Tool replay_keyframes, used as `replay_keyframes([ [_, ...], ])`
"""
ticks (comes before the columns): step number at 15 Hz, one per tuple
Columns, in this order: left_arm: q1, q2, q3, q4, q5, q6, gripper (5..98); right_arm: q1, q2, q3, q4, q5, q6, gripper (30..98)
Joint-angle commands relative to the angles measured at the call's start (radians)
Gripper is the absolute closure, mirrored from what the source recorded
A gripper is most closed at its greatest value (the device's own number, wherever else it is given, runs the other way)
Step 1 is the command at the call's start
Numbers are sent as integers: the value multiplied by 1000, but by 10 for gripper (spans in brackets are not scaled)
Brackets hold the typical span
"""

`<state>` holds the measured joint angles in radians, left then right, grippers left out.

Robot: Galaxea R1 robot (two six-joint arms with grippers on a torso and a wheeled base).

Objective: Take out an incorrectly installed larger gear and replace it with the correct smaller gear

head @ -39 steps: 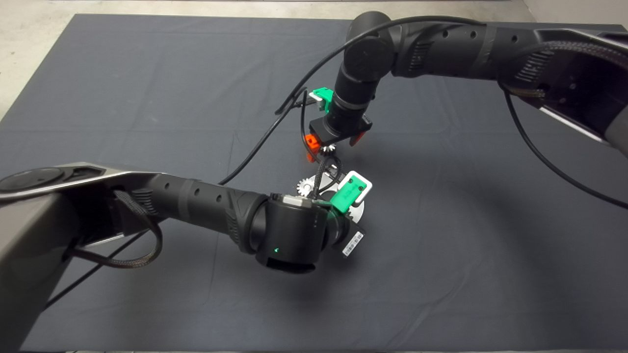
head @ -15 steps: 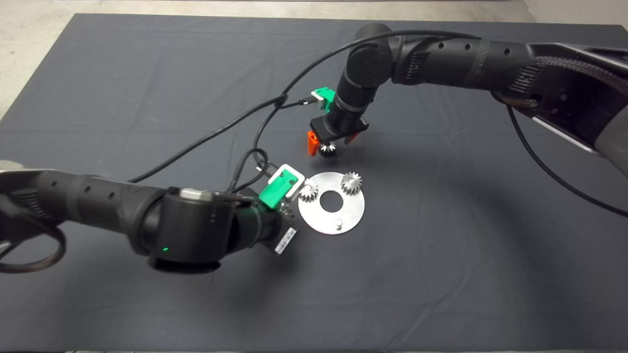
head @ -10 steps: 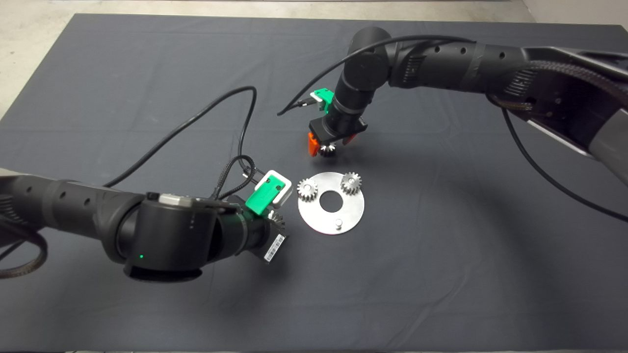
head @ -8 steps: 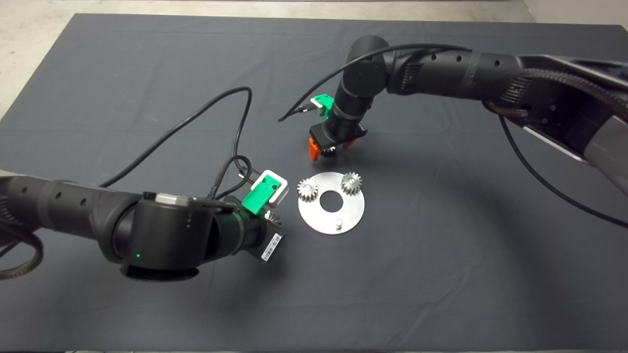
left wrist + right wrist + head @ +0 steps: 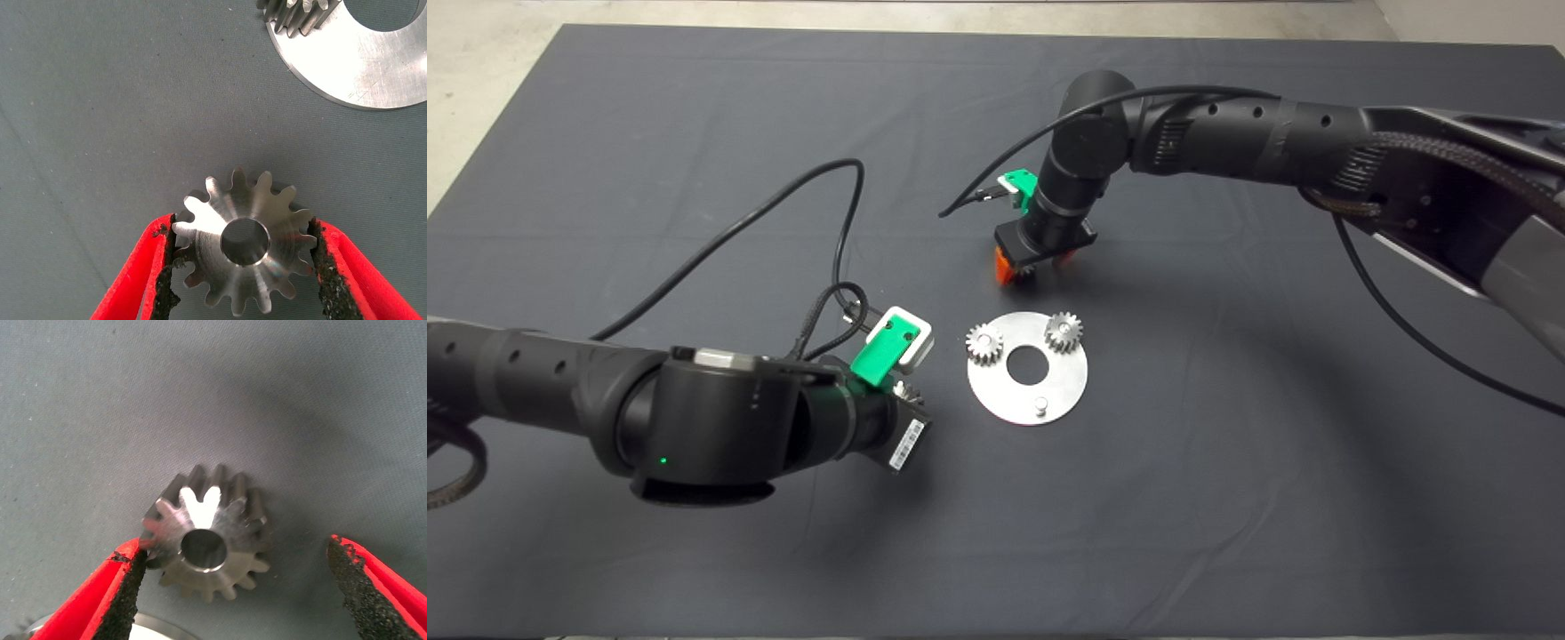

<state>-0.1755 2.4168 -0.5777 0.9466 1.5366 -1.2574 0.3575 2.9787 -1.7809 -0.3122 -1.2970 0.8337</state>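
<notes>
Two pincers work above the mat: the left pincer (image 5: 243,250) pinches the larger gear (image 5: 245,241), while the right pincer (image 5: 237,577) stands spread around the smaller gear (image 5: 210,535).

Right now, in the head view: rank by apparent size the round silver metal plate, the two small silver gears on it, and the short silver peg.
1. round silver metal plate
2. small silver gear on the left-arm side and small silver gear on the right-arm side: they look alike, so no ranking
3. short silver peg
</notes>
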Motion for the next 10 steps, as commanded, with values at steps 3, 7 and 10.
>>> replay_keyframes([
  [3, -21, -37, 48, 0, 53, -16, 552, 28, 13, 5, -48, 31, -7, 606],
  [7, -21, -50, 52, 0, 53, -20, 501, 26, 13, 6, -48, 33, -7, 678],
  [10, -21, -69, 52, 0, 53, -19, 451, 24, 15, 6, -48, 48, -10, 720],
])
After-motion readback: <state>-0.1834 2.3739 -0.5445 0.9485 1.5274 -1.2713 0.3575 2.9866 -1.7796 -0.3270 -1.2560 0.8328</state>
